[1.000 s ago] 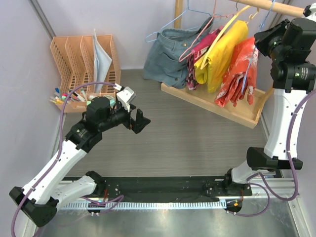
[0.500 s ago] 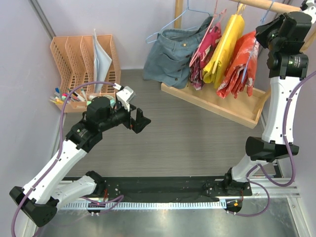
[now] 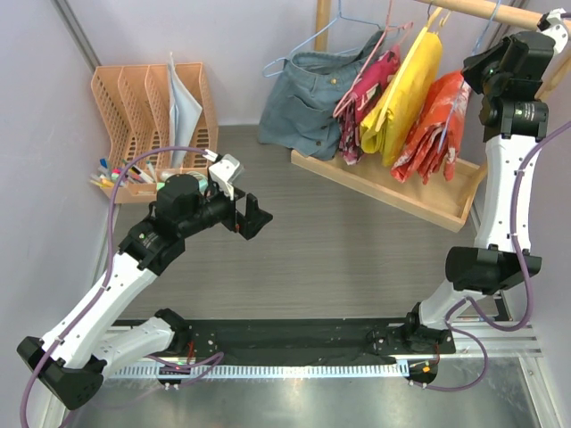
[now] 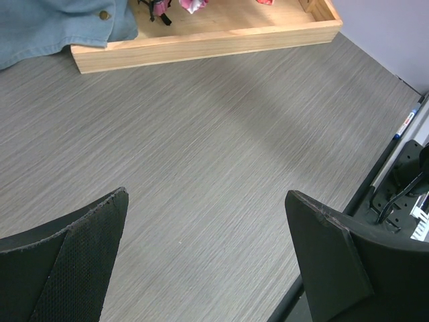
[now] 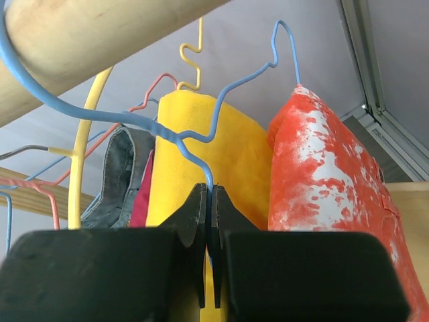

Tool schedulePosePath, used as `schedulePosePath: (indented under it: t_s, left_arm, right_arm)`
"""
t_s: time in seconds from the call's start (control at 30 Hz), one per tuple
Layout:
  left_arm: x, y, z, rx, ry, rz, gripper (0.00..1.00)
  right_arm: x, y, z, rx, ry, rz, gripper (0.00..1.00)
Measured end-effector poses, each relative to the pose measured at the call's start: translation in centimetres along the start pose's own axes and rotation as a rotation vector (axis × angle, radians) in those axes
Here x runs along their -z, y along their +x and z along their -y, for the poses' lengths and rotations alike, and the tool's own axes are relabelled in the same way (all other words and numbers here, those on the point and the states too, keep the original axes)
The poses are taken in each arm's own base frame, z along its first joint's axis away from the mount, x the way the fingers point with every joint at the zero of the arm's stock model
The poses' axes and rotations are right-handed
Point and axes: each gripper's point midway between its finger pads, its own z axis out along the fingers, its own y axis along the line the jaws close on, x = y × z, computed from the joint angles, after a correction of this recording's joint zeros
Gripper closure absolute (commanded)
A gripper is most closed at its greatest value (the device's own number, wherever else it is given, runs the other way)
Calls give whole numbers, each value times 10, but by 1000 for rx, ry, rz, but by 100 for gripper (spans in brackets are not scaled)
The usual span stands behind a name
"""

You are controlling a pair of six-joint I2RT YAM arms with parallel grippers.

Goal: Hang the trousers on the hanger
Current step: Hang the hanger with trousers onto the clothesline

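Right jaws are clenched on the light-blue wire hanger just below its twisted neck. The red-orange tie-dye trousers hang from it just to their right. Its hook seems looped over the wooden rail above, so settle the weight there, then ease open. Left jaws hang released over the desk.

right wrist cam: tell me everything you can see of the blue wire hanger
The hanger is thin light-blue wire. Its hook curves over the wooden rod. One strand runs down into the right gripper, whose jaws are shut on it. Another strand rises to a kinked bend, then drops into the top of the trousers, which hang from it beside the yellow garment.
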Motion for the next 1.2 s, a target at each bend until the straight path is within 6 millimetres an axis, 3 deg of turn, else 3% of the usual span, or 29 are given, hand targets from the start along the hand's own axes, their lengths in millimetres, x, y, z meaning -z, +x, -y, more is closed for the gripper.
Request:
schedulePosePath:
  t_s: [0.17, 0.27, 0.3, 0.37, 0.47, 0.57, 0.73, 0.87, 1.0, 1.2]
  left_arm:
    - [0, 0, -1, 14, -9, 1, 0]
    - [0, 0, -2, 18, -14, 1, 0]
    - [0, 0, -2, 20, -18, 1, 0]
    - [0, 0, -4, 24, -26, 1, 0]
    - [0, 1, -6, 38, -40, -2, 0]
    - [1, 1, -9, 54, -50, -3, 0]
    - [5, -1, -21, 101, -91, 7, 0]
    - [14, -1, -41, 166, -165, 19, 0]
    - [25, 5, -61, 248, -243, -26, 0]
    - [55, 2, -86, 310, -347, -72, 0]
  right_arm:
    - [2, 2, -1, 1, -32, 16, 96]
    - [4, 3, -2, 7, -46, 22, 75]
    - [5, 1, -3, 7, -56, 30, 58]
    - [8, -2, -6, 8, -70, 44, 38]
    - [24, -10, -11, 11, -97, 75, 21]
    - [50, -17, -16, 18, -125, 103, 11]
    - [95, -27, -27, 28, -196, 148, 4]
    - [125, -19, -30, 53, -254, 137, 3]
    - [149, 5, -41, 99, -373, 58, 0]
    - [173, 73, -38, 150, -525, -157, 0]
